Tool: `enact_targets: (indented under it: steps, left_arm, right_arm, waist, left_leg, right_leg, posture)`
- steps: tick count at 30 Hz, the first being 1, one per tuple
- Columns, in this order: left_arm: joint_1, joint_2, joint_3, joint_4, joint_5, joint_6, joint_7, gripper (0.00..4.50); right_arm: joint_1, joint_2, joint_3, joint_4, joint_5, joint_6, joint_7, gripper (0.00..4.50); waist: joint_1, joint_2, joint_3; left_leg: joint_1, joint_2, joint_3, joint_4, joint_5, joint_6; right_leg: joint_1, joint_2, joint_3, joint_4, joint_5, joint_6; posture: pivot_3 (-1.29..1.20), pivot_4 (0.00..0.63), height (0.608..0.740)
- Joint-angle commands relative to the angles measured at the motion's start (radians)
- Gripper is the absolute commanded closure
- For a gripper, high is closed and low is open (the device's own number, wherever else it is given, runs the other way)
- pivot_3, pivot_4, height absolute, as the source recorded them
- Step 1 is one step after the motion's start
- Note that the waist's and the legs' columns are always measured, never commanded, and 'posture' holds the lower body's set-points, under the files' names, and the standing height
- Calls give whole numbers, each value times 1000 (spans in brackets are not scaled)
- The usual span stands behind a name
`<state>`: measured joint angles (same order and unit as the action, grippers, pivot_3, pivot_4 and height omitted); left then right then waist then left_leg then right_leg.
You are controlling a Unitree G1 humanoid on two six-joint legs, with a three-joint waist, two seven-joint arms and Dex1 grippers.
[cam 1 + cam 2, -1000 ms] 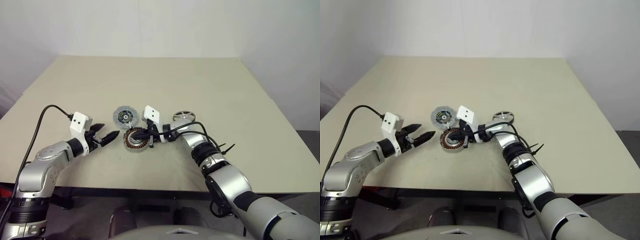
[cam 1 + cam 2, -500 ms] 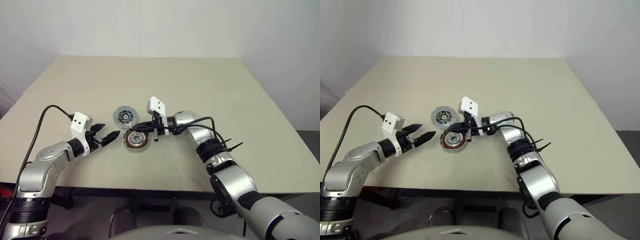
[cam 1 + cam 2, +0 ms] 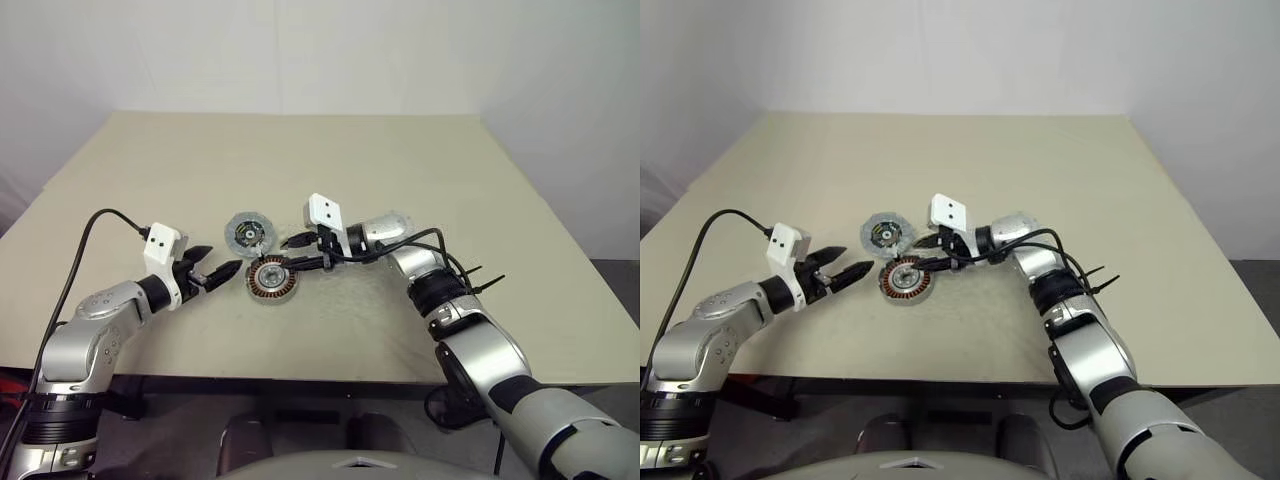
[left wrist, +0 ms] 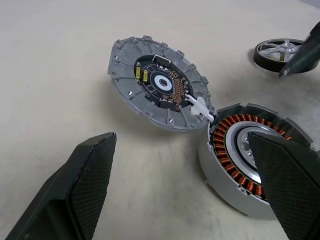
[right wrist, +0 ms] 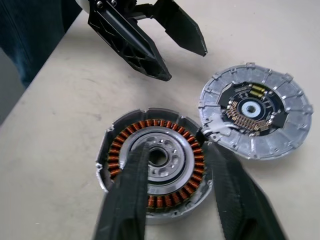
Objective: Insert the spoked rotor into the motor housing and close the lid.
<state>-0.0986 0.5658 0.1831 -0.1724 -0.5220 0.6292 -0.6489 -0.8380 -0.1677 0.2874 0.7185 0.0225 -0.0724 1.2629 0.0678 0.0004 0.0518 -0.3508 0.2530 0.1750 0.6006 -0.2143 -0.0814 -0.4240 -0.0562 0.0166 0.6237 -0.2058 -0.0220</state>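
Near the table's (image 3: 520, 250) front edge: motor housing (image 3: 272, 279) touching lid (image 3: 247, 232); right gripper (image 3: 298, 252) part-open, empty, above housing; left gripper (image 3: 213, 267) wide open, empty, beside it.

I see bright, even light over the whole table (image 3: 420, 170). It seems to come from above, because the shadows are soft and small and sit right under the arms. The far edge of the tabletop looks pale, and the wall (image 3: 300, 50) behind it is plain white with no glare. My head views are sharp in the middle. In my left wrist view the two black fingers (image 4: 82, 182) are close and a bit fuzzy, while the motor housing (image 4: 235, 150) and the lid (image 4: 160, 85) are crisp. The copper wire shines a little. In my right wrist view the near fingers (image 5: 127, 200) look soft too.
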Motion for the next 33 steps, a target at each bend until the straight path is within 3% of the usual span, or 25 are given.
enact_targets:
  steps: [1,11,17,23,27,33]
  left_arm:
    - [-11,4,8,-11,4,-21,-6,0]
    - [-7,3,9,-14,5,-21,-6,0]
    - [-5,0,9,-18,4,-21,-3,0]
    - [1,-1,8,-19,3,-21,-5,0]
    - [-7,-3,5,-14,4,-21,-5,0]
    - [-4,-8,2,-15,6,-22,-4,0]
  right_arm:
    - [-22,-6,4,-27,7,-26,26,2531]
    - [7,-84,70,-186,9,-3,179,2531]
    - [-63,-93,57,-56,-52,-64,69,2531]
    - [-96,-116,56,10,-60,-113,69,2531]
    - [-107,-131,55,21,-74,-138,51,3742]
    - [-176,-208,31,113,-119,-187,-21,3742]
  waist:
    - [0,0,0]
    - [0,0,0]
    - [0,0,0]
    - [0,0,0]
    - [0,0,0]
    - [2,0,0]
  left_leg:
    - [0,0,0,0,0,0]
    - [0,0,0,0,0,1]
    - [0,0,0,0,1,1]
    - [0,0,0,0,1,1]
    - [0,0,0,0,1,1]
    - [0,-1,0,0,1,2]
  right_leg:
    - [0,0,0,0,0,0]
    - [0,0,0,0,0,0]
    - [0,0,0,0,0,0]
    - [0,0,0,0,0,0]
    - [0,0,0,0,0,0]
    - [0,0,0,1,0,0]
  posture:
    - [0,0,740]
    - [0,0,740]
    - [0,0,740]
    - [0,0,740]
    - [0,0,740]
    - [0,0,740]
